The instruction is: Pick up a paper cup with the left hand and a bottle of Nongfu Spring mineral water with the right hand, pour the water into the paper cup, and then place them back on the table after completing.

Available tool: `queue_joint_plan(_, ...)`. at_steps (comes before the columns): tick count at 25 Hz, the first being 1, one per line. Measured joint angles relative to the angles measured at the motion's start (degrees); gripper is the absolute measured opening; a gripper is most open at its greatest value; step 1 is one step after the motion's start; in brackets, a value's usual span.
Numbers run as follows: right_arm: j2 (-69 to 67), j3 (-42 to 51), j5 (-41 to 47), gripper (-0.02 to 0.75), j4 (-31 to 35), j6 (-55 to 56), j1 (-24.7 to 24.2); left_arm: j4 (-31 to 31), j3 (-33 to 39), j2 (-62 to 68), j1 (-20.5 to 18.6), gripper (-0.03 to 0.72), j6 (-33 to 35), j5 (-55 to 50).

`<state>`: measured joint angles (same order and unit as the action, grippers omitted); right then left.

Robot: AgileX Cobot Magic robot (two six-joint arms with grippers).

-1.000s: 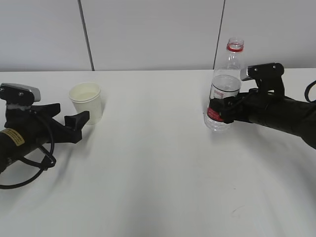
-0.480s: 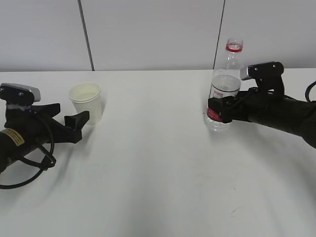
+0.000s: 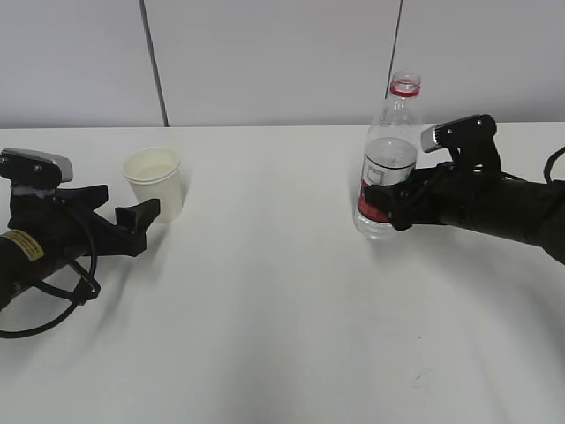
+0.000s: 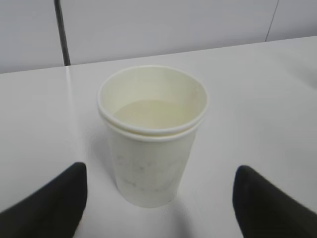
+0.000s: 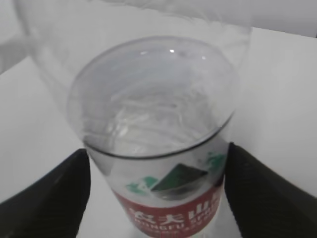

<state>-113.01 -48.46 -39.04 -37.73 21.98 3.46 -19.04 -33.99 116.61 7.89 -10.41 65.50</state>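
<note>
A cream paper cup (image 3: 155, 182) stands upright on the white table (image 3: 265, 291) at the left. My left gripper (image 3: 124, 202) is held low over the table, open, its fingertips just short of the cup. In the left wrist view the cup (image 4: 151, 144) stands ahead between the two spread fingers (image 4: 49, 203) without touching them. My right gripper (image 3: 381, 200) is open around the red label of the clear, uncapped Nongfu Spring bottle (image 3: 387, 146), which stands upright. Clear water fills its lower part (image 5: 153, 114).
A grey-white panelled wall (image 3: 265, 62) runs along the table's far edge. A loop of black cable (image 3: 53, 305) from the left arm lies on the table at the front left.
My right gripper has pushed the bottle a little to the left, and the bottle still stands upright. The left arm and the cup have not moved.
</note>
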Motion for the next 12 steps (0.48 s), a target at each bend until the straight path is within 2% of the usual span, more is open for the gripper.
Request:
queue_joint_plan(3,0.00,0.00,0.00,0.586,-1.69,1.30,0.00,-0.07,0.00,0.00,0.00,0.550,0.00,0.00)
queue_joint_plan(12,0.00,0.00,1.02,0.574,-2.15,2.41,0.00,-0.24,0.00,0.00,0.00,0.550,0.00,0.00)
